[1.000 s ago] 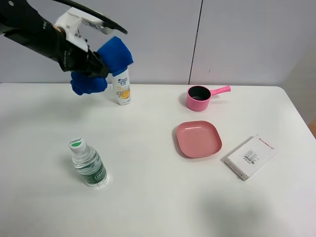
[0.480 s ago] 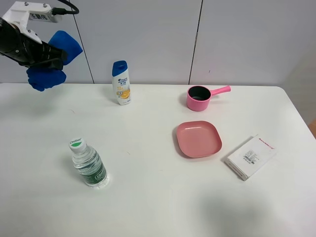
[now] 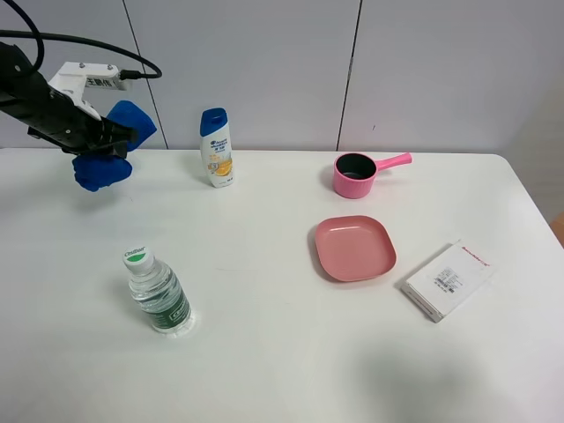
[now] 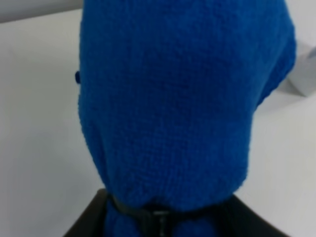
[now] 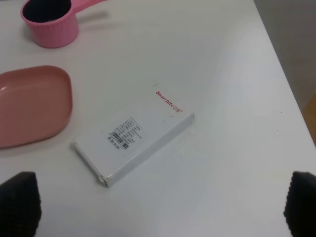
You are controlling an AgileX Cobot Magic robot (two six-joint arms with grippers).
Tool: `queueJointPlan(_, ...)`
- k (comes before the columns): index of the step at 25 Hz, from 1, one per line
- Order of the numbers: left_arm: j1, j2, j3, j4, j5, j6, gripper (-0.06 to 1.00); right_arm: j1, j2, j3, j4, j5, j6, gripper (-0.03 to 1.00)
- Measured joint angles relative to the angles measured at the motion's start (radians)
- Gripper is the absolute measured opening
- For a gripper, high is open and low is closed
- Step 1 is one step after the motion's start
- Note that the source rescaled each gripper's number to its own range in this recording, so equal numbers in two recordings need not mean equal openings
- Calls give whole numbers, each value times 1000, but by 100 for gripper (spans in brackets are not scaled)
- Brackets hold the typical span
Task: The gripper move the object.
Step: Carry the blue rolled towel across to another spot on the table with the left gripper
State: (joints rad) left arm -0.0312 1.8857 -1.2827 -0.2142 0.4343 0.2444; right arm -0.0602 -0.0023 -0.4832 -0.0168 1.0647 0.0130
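Left gripper [image 3: 107,144]: black tool with a white mounting block and trailing black cables, at the far left of the table [image 3: 264,370]; jaws pressed onto the waist of the blue cloth bundle.
Blue cloth bundle [image 3: 132,121]: royal blue, soft, pinched in the middle into two rounded lobes, one above the jaws and one below; held at the far left edge of the table, left of the shampoo bottle and apart from it. It fills the left wrist view [image 4: 182,98].
Right gripper [image 5: 160,205]: black fingertips spread wide, holding nothing, in front of the white box; seen only in its own wrist view.
Shampoo bottle [image 3: 216,147]: white, blue cap, upright at the back.
Water bottle [image 3: 157,293]: clear, green label, front left, upright.
Pink plate [image 3: 354,248]: squarish, right of centre.
Pink scoop cup [image 3: 357,174]: behind the plate, handle pointing right.
White box [image 3: 448,280]: flat, barcode label, lying right of the plate.
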Motion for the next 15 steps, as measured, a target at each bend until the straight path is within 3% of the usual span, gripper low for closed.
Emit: queueJointPlan(15,0,192,0,20,-20,9,0,0,0,0,0,0,0,100)
